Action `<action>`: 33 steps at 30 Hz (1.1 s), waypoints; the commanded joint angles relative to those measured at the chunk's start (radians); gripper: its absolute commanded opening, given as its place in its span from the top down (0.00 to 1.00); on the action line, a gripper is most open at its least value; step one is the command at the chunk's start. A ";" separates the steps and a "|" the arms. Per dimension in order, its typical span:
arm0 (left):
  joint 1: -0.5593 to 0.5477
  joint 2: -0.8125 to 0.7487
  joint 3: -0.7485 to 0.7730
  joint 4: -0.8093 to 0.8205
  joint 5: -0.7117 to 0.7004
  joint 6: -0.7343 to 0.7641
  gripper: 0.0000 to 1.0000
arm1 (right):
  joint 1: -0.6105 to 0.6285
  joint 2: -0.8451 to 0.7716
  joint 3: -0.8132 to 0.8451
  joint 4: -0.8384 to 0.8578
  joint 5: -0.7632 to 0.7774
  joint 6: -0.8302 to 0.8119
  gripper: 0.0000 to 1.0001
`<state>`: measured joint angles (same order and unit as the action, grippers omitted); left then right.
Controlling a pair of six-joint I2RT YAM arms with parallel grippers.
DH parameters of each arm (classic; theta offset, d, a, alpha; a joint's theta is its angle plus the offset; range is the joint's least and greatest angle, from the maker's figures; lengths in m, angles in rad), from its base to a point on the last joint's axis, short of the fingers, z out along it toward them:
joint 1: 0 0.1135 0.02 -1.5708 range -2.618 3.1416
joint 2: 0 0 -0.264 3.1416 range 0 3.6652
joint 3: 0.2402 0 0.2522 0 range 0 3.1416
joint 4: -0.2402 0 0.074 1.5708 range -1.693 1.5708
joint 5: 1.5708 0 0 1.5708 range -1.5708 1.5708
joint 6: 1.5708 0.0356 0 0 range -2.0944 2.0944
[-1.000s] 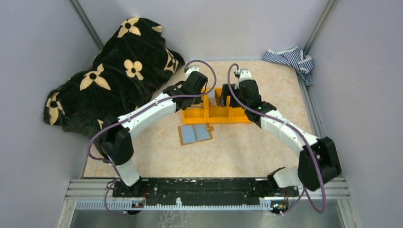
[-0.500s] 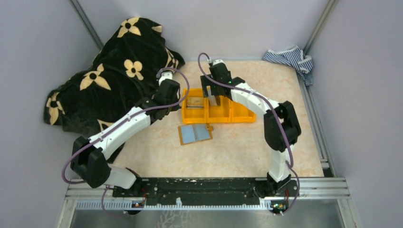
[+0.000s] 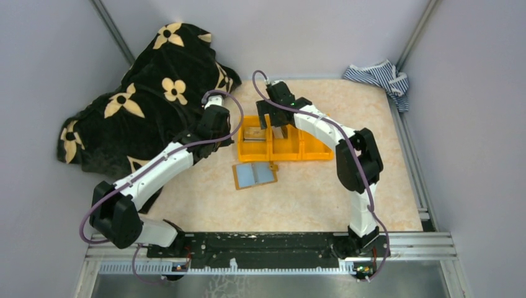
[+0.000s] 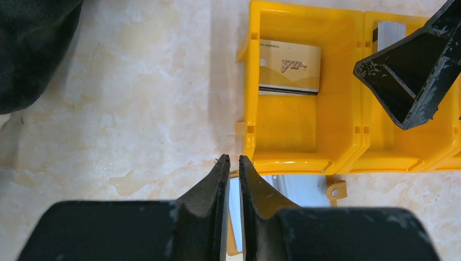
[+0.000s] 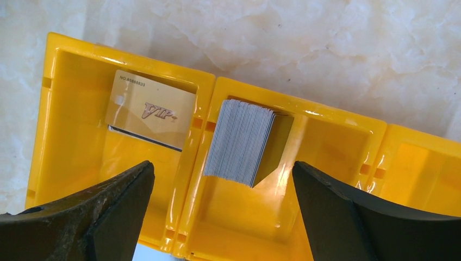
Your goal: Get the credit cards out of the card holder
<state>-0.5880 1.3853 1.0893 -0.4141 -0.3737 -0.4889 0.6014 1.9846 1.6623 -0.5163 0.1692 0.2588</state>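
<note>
Many cards were lodged in the orange bin (image 5: 206, 81), presumably their drop-off: gold card (image 5: 149, 111) left, a stack of cards, edges showing, in the middle compartment. The card holder (image 3: 254, 176) was laid open just before it. The right gripper (image 5: 223, 168) was spread wide above; the left gripper (image 4: 234, 160) pressed nearly together, empty.

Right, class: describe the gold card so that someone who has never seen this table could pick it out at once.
Find the orange three-compartment bin in the middle of the table. In its leftmost compartment, seen from the arms' side, lies the gold card. It alone is gold with "VIP" lettering; the next compartment holds a stack of cards whose edges look like fine stripes.
</note>
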 commanded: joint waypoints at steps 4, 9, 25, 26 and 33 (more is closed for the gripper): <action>0.004 -0.017 -0.008 0.032 0.014 0.020 0.83 | 0.011 0.006 -0.003 0.031 -0.018 0.020 0.01; 0.005 -0.014 -0.009 0.032 0.022 0.022 0.84 | 0.014 0.034 0.011 0.036 -0.027 0.026 0.01; 0.008 -0.009 -0.013 0.035 0.030 0.030 0.85 | 0.025 0.096 0.070 0.022 0.009 0.023 0.01; 0.008 -0.006 -0.012 0.037 0.032 0.030 0.85 | 0.027 0.096 0.071 0.023 0.007 0.023 0.01; 0.008 0.000 -0.014 0.037 0.035 0.032 0.85 | 0.038 0.095 0.097 0.022 0.007 0.020 0.01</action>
<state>-0.5861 1.3857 1.0836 -0.4000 -0.3485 -0.4732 0.6201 2.0899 1.6924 -0.5171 0.1650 0.2729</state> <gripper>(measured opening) 0.154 0.985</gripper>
